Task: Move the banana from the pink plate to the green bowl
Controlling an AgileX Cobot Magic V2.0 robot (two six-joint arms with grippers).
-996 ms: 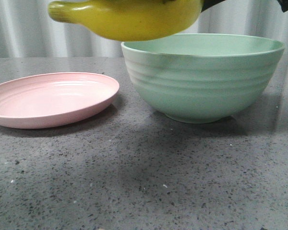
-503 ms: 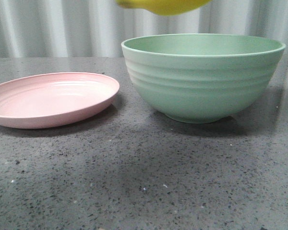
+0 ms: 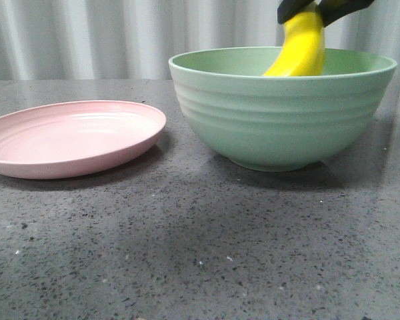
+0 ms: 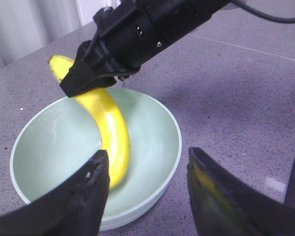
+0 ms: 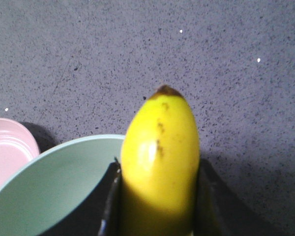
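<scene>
The yellow banana (image 3: pixel 300 47) hangs nearly upright over the green bowl (image 3: pixel 280 120), with its lower end below the rim. My right gripper (image 3: pixel 320 8) is shut on its upper part. In the left wrist view the right gripper (image 4: pixel 96 66) holds the banana (image 4: pixel 110 132) with its lower end down near the inner wall of the bowl (image 4: pixel 172 147). My left gripper (image 4: pixel 147 162) is open and empty, just above the bowl's rim. The right wrist view shows the banana (image 5: pixel 160 162) between the right gripper's (image 5: pixel 159 172) fingers. The pink plate (image 3: pixel 73 137) lies empty, left of the bowl.
The plate and bowl stand on a dark speckled grey table (image 3: pixel 200 253). A pale corrugated wall (image 3: pixel 87 33) runs behind it. The plate's edge (image 5: pixel 7 152) and the bowl's rim (image 5: pixel 54 191) show in the right wrist view.
The banana moved right from above the bowl's left rim, rose partly out of view, then turned from lying level to hanging upright and came down into the bowl.
</scene>
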